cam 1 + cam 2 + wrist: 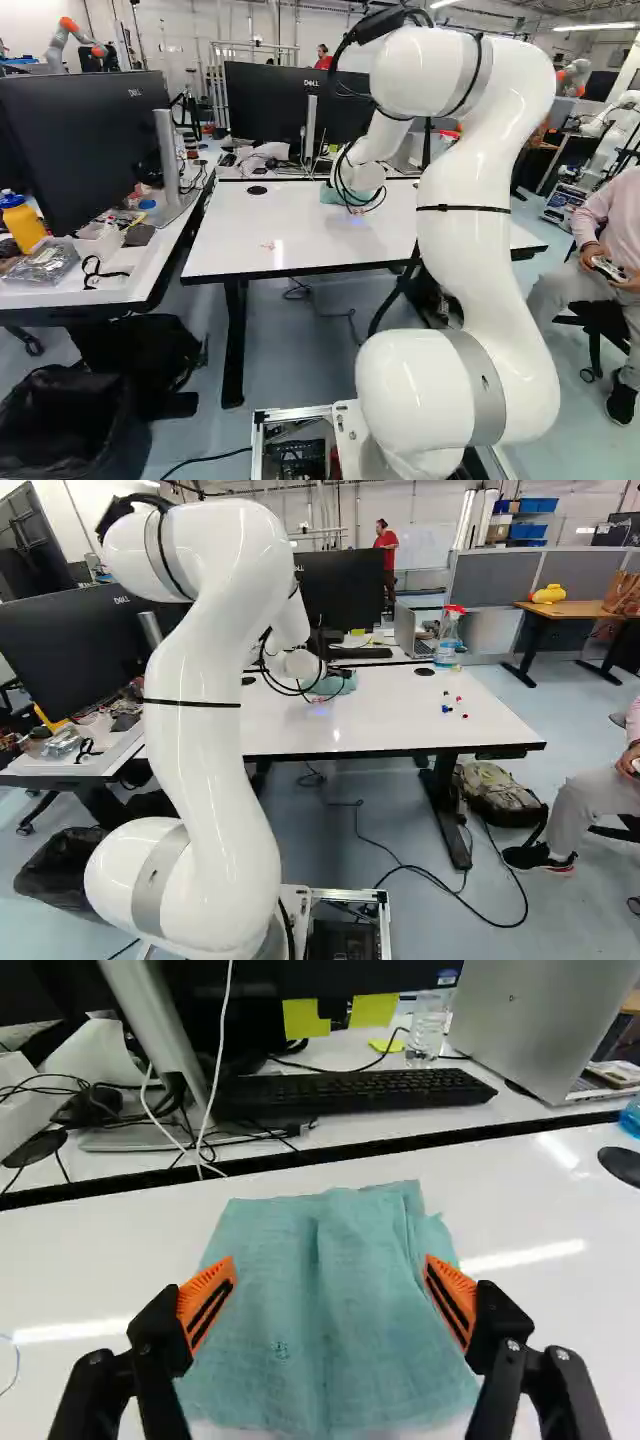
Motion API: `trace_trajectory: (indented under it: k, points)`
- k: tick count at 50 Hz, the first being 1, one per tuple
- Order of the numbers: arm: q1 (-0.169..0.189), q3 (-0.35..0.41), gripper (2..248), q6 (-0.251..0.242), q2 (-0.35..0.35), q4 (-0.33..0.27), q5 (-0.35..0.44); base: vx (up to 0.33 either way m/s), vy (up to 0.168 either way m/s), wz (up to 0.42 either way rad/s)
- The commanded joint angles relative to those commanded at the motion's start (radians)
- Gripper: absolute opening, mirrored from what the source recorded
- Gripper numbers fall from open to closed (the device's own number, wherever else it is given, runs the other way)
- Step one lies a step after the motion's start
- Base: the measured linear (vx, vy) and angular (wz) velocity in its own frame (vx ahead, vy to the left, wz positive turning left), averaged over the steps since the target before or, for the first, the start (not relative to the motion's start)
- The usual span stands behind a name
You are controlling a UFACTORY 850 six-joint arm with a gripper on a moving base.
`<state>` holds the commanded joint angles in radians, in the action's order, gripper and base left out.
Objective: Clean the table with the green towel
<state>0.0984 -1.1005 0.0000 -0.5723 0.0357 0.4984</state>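
Widely spread at the gripper [332, 676], with ribbed orange pads [203, 1288] over opposite sides of a thin, softly creased green towel [325, 1310], on a glossy white surface [100, 1260].

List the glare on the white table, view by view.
Wrist view: bright streaks on the table at both sides of the green towel, another near the black round cap; left base view: a pale patch towards the near edge, a bluish glow near the towel; right base view: likewise both.

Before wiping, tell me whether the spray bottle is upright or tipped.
Upright: in the right base view, the spray bottle shows its red head above its body.
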Motion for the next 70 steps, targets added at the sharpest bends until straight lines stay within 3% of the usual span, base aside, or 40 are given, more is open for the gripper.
trace_trajectory:
  k: [15,26,27,31,32,36,37,41,42,47,48,52,53,57,58,70]
  points:
    - [0.000,0.000,247,0.000,0.000,0.015,-0.090,0.000,0.000,0.000]
    - [0.000,0.000,247,0.000,0.000,0.015,-0.088,0.000,0.000,0.000]
    - [0.000,0.000,228,0.000,0.000,0.015,-0.088,0.000,0.000,0.000]
    - [0.000,0.000,228,0.000,0.000,0.015,-0.088,0.000,0.000,0.000]
    - [0.000,0.000,193,0.000,0.000,0.015,-0.088,0.000,0.000,0.000]
    - [0.000,0.000,193,0.000,0.000,0.015,-0.088,0.000,0.000,0.000]
    - [0.000,0.000,160,0.000,0.000,0.015,-0.088,0.000,0.000,0.000]
    - [0.000,0.000,160,0.000,0.000,0.015,-0.088,0.000,0.000,0.000]
    - [0.000,0.000,129,0.000,0.000,0.015,-0.088,0.000,0.000,0.000]
    - [0.000,0.000,129,0.000,0.000,0.015,-0.088,0.000,0.000,0.000]
    - [0.000,0.000,96,0.000,0.000,0.015,-0.088,0.000,0.000,0.000]
    - [0.000,0.000,96,0.000,0.000,0.015,-0.088,0.000,0.000,0.000]
    - [0.000,0.000,64,0.000,0.000,0.015,-0.088,0.000,0.000,0.000]
    - [0.000,0.000,64,0.000,0.000,0.015,-0.088,0.000,0.000,0.000]
    - [0.000,0.000,51,0.000,0.000,0.015,-0.088,0.000,0.000,0.000]
    - [0.000,0.004,51,0.000,0.014,0.015,-0.088,0.000,0.000,0.000]
